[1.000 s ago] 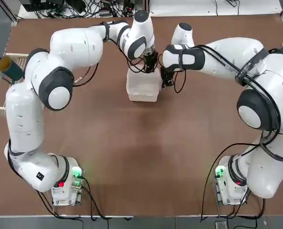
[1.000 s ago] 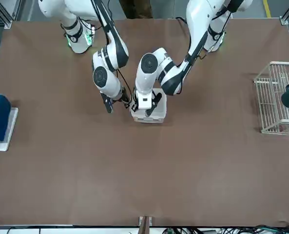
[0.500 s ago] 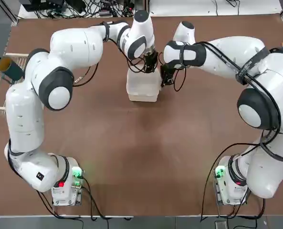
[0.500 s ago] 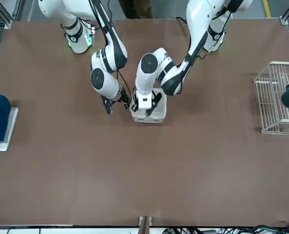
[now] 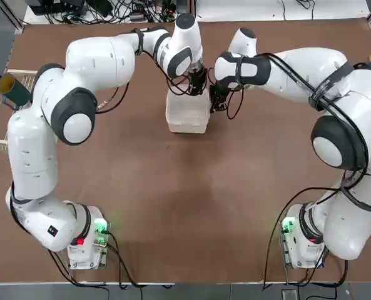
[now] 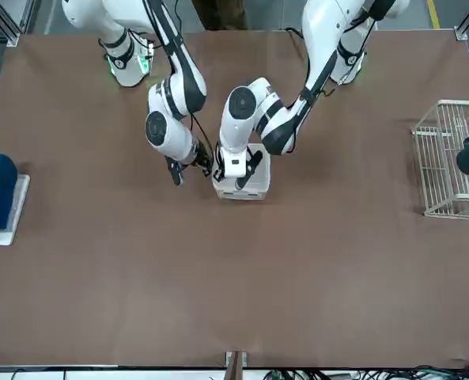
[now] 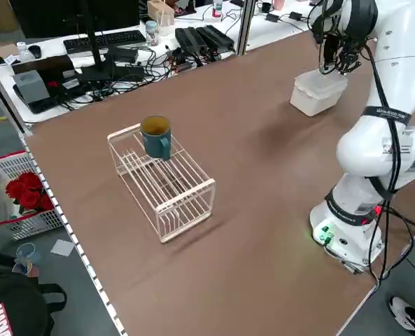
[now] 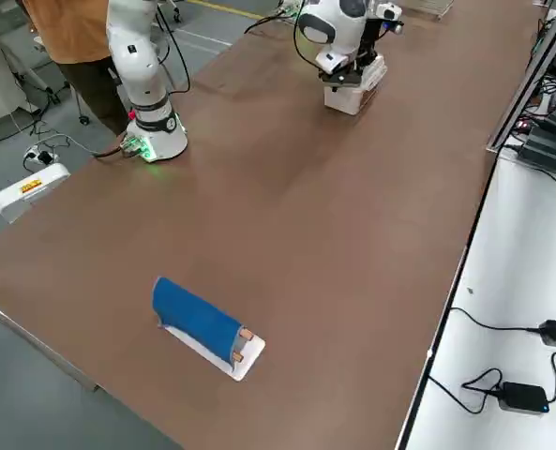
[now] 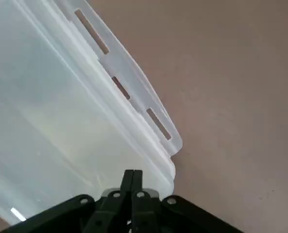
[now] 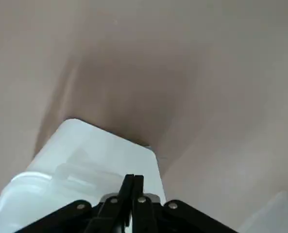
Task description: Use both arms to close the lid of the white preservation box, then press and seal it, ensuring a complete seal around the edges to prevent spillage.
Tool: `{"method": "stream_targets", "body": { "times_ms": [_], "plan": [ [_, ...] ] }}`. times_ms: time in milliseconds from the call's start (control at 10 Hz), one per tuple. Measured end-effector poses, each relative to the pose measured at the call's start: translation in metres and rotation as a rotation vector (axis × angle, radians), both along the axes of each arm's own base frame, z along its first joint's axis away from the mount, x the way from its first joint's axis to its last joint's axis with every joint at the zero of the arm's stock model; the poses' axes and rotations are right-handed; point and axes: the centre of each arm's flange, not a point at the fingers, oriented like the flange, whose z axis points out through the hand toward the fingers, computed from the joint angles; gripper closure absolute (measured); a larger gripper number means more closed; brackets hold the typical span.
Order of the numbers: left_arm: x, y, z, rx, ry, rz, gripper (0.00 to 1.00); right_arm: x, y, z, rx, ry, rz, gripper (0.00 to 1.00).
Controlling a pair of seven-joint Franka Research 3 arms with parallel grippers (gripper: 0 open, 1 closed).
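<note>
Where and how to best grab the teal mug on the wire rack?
Take the teal mug by its handle or by the rim beside it. In the left side view it stands out from the body, and nothing on the wire rack seems to crowd it. I'd come from the handle side, since the mug looks tipped over in the top view. Correction: it stands upright, mouth up; that tilt is just camera angle.

Both arms reach forward, left pincer [image 9: 133, 172] and right pincer [image 10: 134, 177] shut.

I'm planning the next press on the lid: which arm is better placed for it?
Probably the left: its closed pincer sits at the lid's edge, near a corner, while the right pincer is at the box's right edge.
</note>
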Motion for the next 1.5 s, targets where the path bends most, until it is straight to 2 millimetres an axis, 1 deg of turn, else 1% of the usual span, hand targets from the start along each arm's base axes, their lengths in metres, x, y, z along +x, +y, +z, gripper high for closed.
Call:
{"method": "stream_targets", "body": {
  "times_ms": [200, 1100, 1500],
  "plan": [
    [0.0002, 0.0001, 0.0, 0.0, 0.0, 0.0, 0.99, 0.0004, -0.0029, -0.0017, 0.021, 0.001, -0.001, 0.94],
    [0.0005, 0.0003, -0.0002, 0.0, 0.0, 0.001, 0.99, -0.0031, -0.0026, -0.0041, 0.033, -0.023, -0.009, 0.95],
    [0.0007, 0.0003, 0.0001, 0.0, -0.001, 0.001, 0.99, -0.0042, -0.0025, -0.0085, 0.044, -0.032, -0.035, 0.96]
  ]
}}
